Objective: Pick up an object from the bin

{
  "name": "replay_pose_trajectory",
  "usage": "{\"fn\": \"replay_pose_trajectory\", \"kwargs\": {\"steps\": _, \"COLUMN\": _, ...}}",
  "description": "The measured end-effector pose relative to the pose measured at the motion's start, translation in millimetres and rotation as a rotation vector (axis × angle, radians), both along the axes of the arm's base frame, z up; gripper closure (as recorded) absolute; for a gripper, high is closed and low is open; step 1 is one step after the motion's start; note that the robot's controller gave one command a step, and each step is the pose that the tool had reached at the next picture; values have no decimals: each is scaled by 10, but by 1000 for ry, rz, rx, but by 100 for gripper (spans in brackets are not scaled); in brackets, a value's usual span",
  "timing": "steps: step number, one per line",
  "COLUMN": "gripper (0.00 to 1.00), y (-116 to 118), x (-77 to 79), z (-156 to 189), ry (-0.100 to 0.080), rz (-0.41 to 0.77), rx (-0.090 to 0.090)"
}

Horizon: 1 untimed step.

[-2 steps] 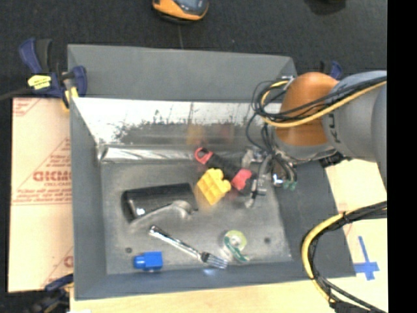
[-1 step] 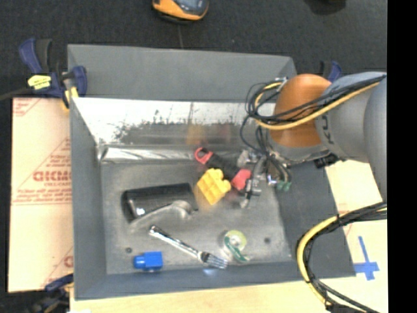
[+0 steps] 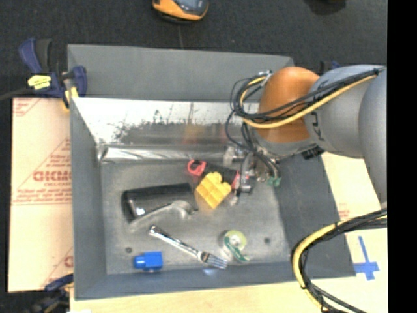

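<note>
Now your gripper (image 3: 242, 180) hangs low toward the right of the grey metal bin (image 3: 88, 194), just beside a ridged yellow plastic block (image 3: 212, 192); you cannot tell whether the claw is spread or pressed together. Left of the block lie a black slab (image 3: 156, 195) and a shiny metal handle (image 3: 166, 211). Nearer are a steel fork (image 3: 186, 245) and a blue cube (image 3: 148, 261). Dark floor (image 3: 98, 12) surrounds the bin.

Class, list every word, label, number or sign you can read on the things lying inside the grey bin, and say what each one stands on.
None can be read. The yellow block, black oblong thing, blue block, metal fork and green-edged round thing show no lettering that can be made out; any print on them is too small to tell.
</note>
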State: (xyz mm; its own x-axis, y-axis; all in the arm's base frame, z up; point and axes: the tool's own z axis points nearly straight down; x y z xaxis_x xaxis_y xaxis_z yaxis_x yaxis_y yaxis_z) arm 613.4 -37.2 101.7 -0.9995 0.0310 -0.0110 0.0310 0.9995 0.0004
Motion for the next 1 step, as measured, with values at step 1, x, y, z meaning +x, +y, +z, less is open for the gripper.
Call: {"fn": "replay_pose_trajectory", "kwargs": {"steps": 1, "gripper": 0, "y": 70, "x": 72, "z": -333, "ry": 1, "rz": 81, "rx": -6}}
